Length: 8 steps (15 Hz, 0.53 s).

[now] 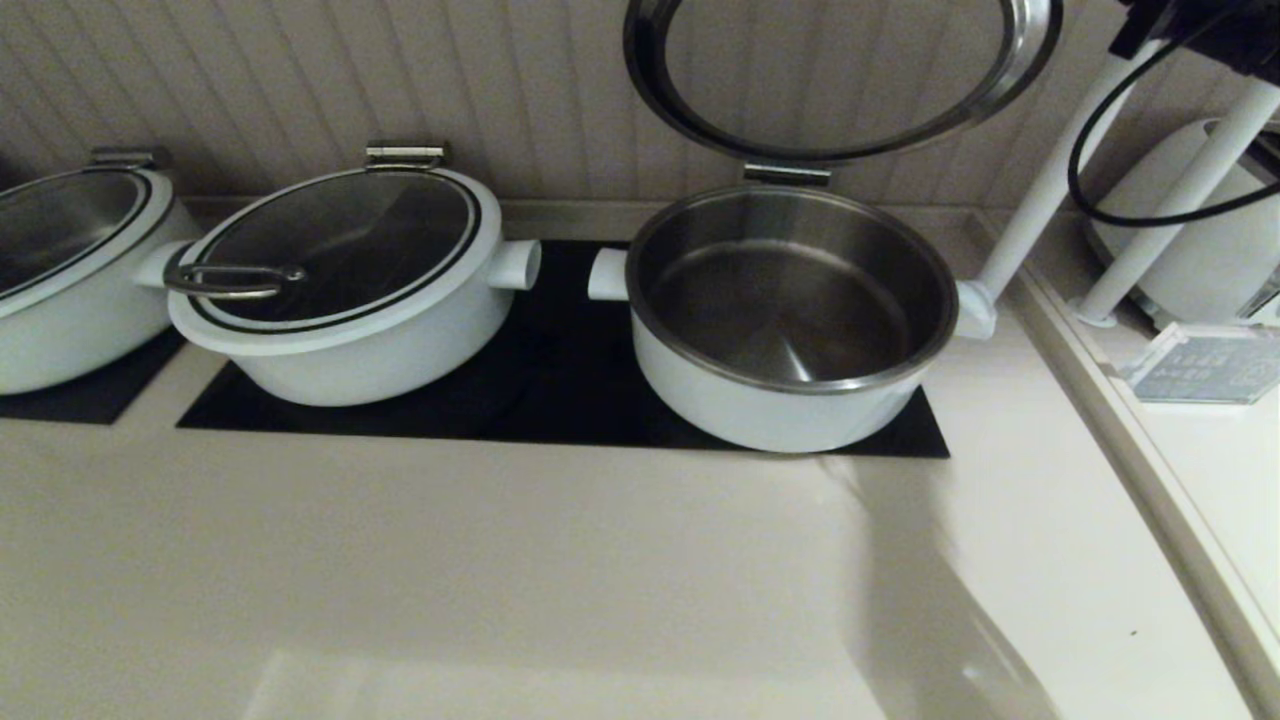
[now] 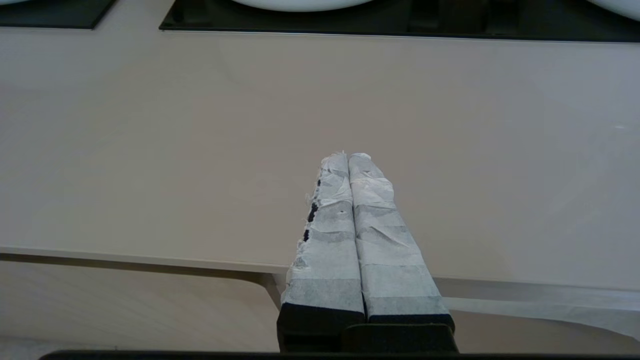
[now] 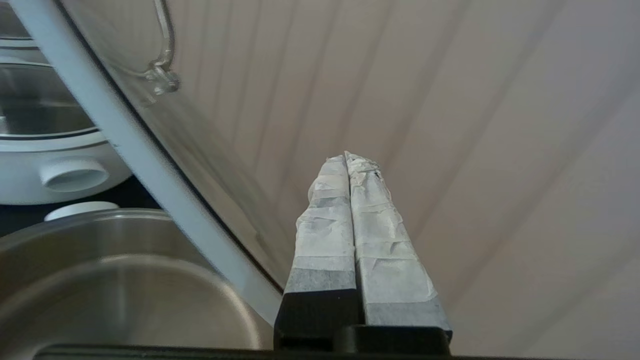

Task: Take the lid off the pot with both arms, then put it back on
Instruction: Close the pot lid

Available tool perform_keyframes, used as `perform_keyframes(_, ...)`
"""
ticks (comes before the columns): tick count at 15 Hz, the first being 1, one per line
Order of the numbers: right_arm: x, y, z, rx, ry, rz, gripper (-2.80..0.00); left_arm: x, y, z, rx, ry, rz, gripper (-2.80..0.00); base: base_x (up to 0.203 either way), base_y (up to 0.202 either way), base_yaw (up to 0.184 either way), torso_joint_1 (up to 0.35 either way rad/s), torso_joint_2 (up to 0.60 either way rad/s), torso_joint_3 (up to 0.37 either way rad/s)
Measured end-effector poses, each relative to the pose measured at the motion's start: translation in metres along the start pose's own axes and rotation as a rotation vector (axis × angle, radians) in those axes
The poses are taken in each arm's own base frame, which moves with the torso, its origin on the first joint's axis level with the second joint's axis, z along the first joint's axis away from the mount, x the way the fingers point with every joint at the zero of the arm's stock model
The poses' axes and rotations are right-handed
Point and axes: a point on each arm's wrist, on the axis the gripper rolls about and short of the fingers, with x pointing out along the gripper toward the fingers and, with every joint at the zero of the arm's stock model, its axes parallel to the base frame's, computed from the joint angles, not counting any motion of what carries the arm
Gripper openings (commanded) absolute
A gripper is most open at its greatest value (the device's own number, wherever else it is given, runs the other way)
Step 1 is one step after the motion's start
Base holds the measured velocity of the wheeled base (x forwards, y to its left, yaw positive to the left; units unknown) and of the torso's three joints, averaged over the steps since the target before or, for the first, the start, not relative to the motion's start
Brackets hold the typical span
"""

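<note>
The pot (image 1: 790, 405) is white with a bare steel bowl and stands on the right of the black hob. Its lid (image 1: 1035, 50) is tipped up on the hinge plate (image 1: 787, 174), steel underside toward me. My right arm (image 1: 1200, 30) is high at the far right. In the right wrist view my right gripper (image 3: 347, 157) is shut on nothing, close beside the raised lid's white rim (image 3: 125, 135), above the steel bowl (image 3: 100, 285). My left gripper (image 2: 348, 156) is shut and empty, low over the counter's front edge, out of the head view.
A like white pot with a loop-handle lid (image 1: 340, 280) stands left of the open pot, and another (image 1: 70, 270) at the far left. Two slanted white poles (image 1: 1050, 170), a white appliance (image 1: 1200, 250) and a clear sign holder (image 1: 1200, 365) stand at the right. The ribbed wall is close behind.
</note>
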Motion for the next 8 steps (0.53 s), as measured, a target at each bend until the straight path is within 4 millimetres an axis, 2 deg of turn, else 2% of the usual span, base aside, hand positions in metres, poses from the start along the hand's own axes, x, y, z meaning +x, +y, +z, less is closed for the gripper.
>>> perform_keyframes(8, 0.011, 0.012, -0.003, 0.018, -0.016, 0.076, -2.8, 0.0, 0.0, 0.0, 0.0, 0.0, 0.0, -2.8, 0.0, 0.0, 0.0, 0.0, 0.0, 0.0)
